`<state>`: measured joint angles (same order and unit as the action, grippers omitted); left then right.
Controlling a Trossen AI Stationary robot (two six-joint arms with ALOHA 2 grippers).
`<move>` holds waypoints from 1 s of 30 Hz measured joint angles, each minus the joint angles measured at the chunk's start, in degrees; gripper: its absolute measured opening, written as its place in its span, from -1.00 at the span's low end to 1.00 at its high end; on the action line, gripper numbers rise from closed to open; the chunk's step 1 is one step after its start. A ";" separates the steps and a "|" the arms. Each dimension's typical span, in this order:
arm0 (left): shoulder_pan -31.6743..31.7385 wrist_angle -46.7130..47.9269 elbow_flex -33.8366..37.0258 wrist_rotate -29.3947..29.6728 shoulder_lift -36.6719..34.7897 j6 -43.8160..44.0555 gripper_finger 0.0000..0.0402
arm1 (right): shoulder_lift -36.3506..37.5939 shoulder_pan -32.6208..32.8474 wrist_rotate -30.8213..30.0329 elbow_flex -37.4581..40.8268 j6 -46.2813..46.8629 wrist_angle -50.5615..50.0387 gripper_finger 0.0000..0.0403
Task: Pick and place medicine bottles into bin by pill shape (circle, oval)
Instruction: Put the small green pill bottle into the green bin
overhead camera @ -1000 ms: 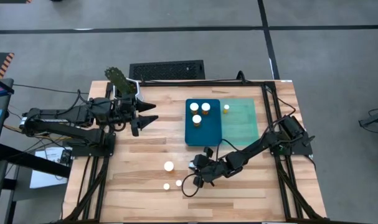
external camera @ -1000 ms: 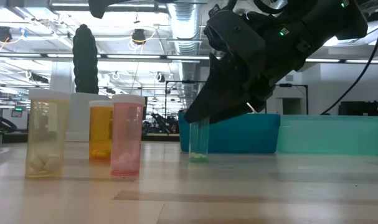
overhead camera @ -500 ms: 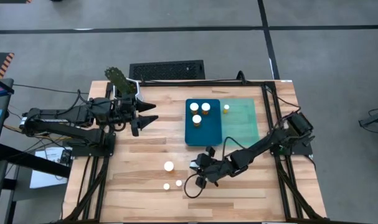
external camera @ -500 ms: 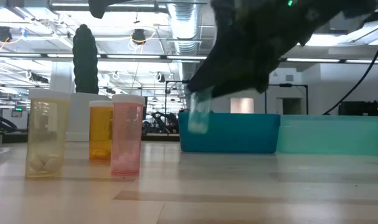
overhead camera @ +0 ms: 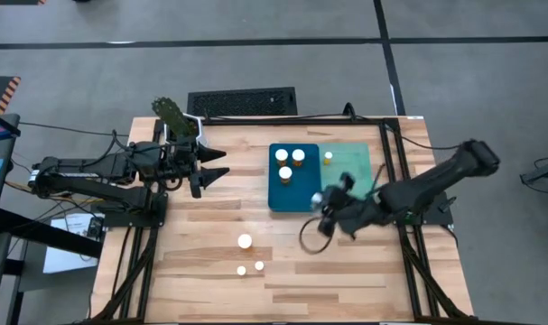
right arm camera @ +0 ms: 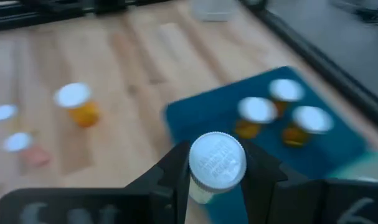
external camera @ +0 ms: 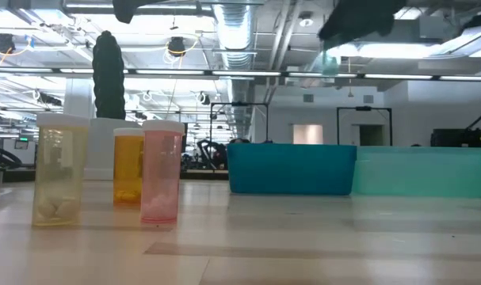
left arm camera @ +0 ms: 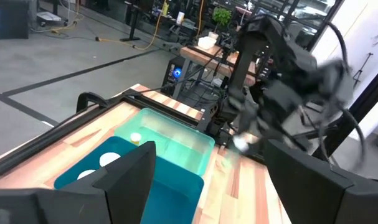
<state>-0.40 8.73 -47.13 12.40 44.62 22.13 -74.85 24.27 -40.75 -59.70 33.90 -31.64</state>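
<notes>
My right gripper (overhead camera: pixel 321 200) is shut on a pale, clear bottle with a white cap (right arm camera: pixel 217 160). It is high above the table at the near edge of the blue tray (overhead camera: pixel 294 185), and shows faintly at the top of the low view (external camera: pixel 329 62). Three bottles (overhead camera: pixel 245 241) (overhead camera: pixel 259 265) (overhead camera: pixel 241 270) stand on the table, near the front. The blue tray holds three bottles (overhead camera: pixel 285 173), and the green tray (overhead camera: pixel 350 181) holds one (overhead camera: pixel 329 156). My left gripper (overhead camera: pixel 221 173) is open and empty at the table's left. My right gripper pinches the bottle between its two fingers (right arm camera: pixel 176 171), on opposite sides just below the white cap (right arm camera: pixel 217 155). The cap end faces the wrist camera. The bottle is lifted clear, well above the table and the trays.
In the low view the three standing bottles show as pale yellow (external camera: pixel 60 169), orange (external camera: pixel 129 166) and pink (external camera: pixel 162 172). Black frame rails (overhead camera: pixel 393 162) run along the table's sides. Bare wood lies between the trays and the standing bottles.
My right gripper has lifted the pale bottle off the table near the front middle. It has carried it up and toward the far right, to the trays' near edge. The other bottles and my left arm have kept still.
</notes>
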 joint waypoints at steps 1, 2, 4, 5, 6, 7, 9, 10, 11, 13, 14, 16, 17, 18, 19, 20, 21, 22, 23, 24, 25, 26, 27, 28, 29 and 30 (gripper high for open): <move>0.00 0.00 0.00 0.00 0.02 0.00 0.45 | 2.13 -0.58 -0.59 0.00 0.06 -2.62 -0.40; 0.00 0.00 0.00 0.00 0.00 0.00 0.45 | 4.23 -1.23 -1.32 0.00 0.10 -4.95 -0.40; 0.00 0.00 0.00 0.00 0.02 -0.02 0.45 | 8.21 -2.70 -3.03 0.00 0.11 -9.12 -0.39; 0.00 0.00 0.00 0.00 0.00 -0.02 0.45 | 10.15 -3.56 -3.71 0.00 0.12 -11.36 -0.38; 0.00 0.00 0.00 0.00 0.02 -0.04 0.45 | 11.89 -4.42 -4.36 0.00 0.26 -13.63 -0.38; 0.00 0.00 0.00 0.00 0.02 -0.20 0.45 | 13.47 -5.44 -5.13 0.00 0.45 -15.55 -0.38; 0.00 -0.02 0.00 0.00 0.01 -0.88 0.45 | 16.23 -7.54 -6.29 0.00 0.56 -19.55 -0.38; 0.00 -0.02 0.00 0.00 0.00 -1.25 0.45 | 17.42 -8.68 -6.75 0.06 0.64 -21.35 -0.38; 0.01 -0.02 0.00 0.00 0.02 -1.43 0.45 | 18.68 -9.74 -7.47 0.56 1.02 -22.19 -0.37; 0.00 -0.02 0.00 0.00 0.02 -1.47 0.45 | 21.54 -11.94 -8.20 3.28 1.97 -22.01 -0.37; 0.00 -0.02 0.00 0.00 0.02 -1.51 0.45 | 23.14 -12.96 -8.19 5.13 2.53 -21.86 -0.37; 0.00 -0.02 0.00 0.00 0.00 -1.73 0.45 | 26.39 -14.80 -7.78 9.05 4.39 -21.75 -0.37; 0.01 -0.04 0.00 0.00 0.01 -1.87 0.45 | 27.96 -15.66 -7.66 11.05 5.40 -21.73 -0.37; 0.01 -0.02 0.00 0.01 0.00 -2.02 0.45 | 29.51 -16.44 -7.51 13.23 6.68 -21.56 -0.37; 0.00 -0.02 0.00 0.08 0.02 -2.30 0.45 | 30.88 -17.14 -7.29 15.21 7.89 -21.50 -0.37; 0.00 -0.04 0.00 0.18 0.02 -2.74 0.45 | 32.17 -17.81 -7.22 17.34 9.02 -21.09 -0.37; 0.00 -0.03 0.00 0.33 0.02 -3.22 0.45 | 33.18 -18.48 -7.17 19.13 9.89 -20.29 -0.37; 0.00 -0.02 0.02 0.49 0.02 -3.73 0.45 | 34.08 -19.18 -7.14 21.07 10.54 -18.84 -0.37; 0.00 -0.04 0.00 0.70 0.00 -4.20 0.45 | 34.85 -19.85 -7.06 22.85 11.10 -17.41 -0.37; 0.02 -0.04 0.00 0.97 0.01 -4.53 0.45 | 35.55 -20.53 -6.84 24.54 11.21 -15.65 -0.37; 0.01 -0.03 0.02 1.20 0.02 -4.55 0.45 | 36.15 -21.16 -6.69 26.01 11.27 -13.67 -0.37; 0.02 -0.02 0.01 1.44 0.01 -4.57 0.45 | 36.58 -21.82 -6.71 27.38 11.12 -11.36 -0.37; 0.01 -0.04 0.01 1.64 0.01 -4.72 0.45 | 36.85 -22.53 -6.69 28.65 10.80 -8.98 -0.37; 0.02 -0.04 0.01 1.79 0.01 -5.11 0.45 | 36.90 -23.31 -6.48 29.80 10.21 -7.18 -0.37; 0.02 -0.04 0.00 1.81 0.00 -5.49 0.45 | 36.76 -24.24 -5.93 30.76 9.49 -5.30 -0.37; 0.02 -0.02 0.02 1.82 0.00 -5.87 0.45 | 36.43 -25.26 -5.32 31.58 8.89 -3.23 -0.37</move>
<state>-0.38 8.71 -47.11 14.22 44.62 16.27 -38.42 -0.99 -46.07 -28.12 42.79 -34.87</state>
